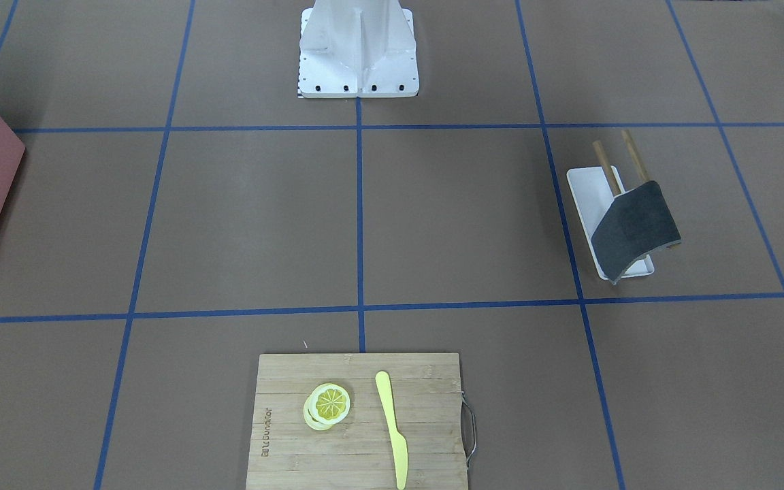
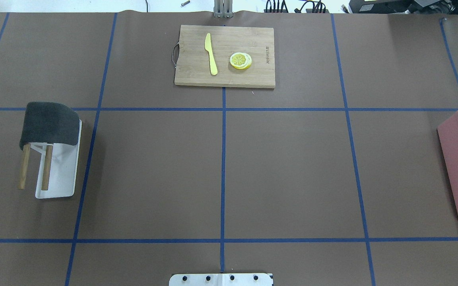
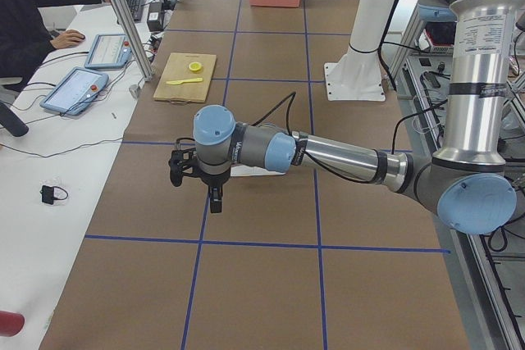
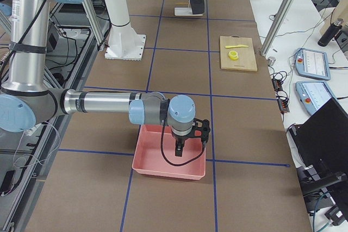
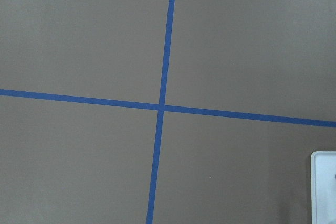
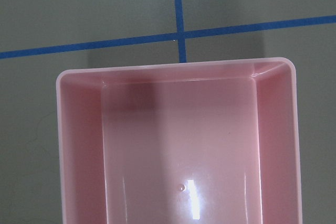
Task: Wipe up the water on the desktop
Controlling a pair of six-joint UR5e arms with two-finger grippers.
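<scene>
The desktop (image 1: 460,218) is a flat brown surface crossed by blue tape lines; it also shows in the overhead view (image 2: 292,171). I make out no water on it. A dark grey cloth (image 1: 637,228) hangs over a small rack with two wooden bars (image 2: 24,171) above a white tray (image 2: 60,178). My left gripper (image 3: 215,201) hovers above the desktop close to that tray; it is open. My right gripper (image 4: 179,149) hovers over a pink bin (image 4: 169,173); it is open too.
A bamboo cutting board (image 2: 261,75) with a yellow knife (image 2: 211,53) and lemon slices (image 2: 240,60) lies at the far middle edge. The pink bin (image 2: 457,167) stands at the right side. The white robot base (image 1: 358,47) stands at the near middle. An operator sits beyond the far edge.
</scene>
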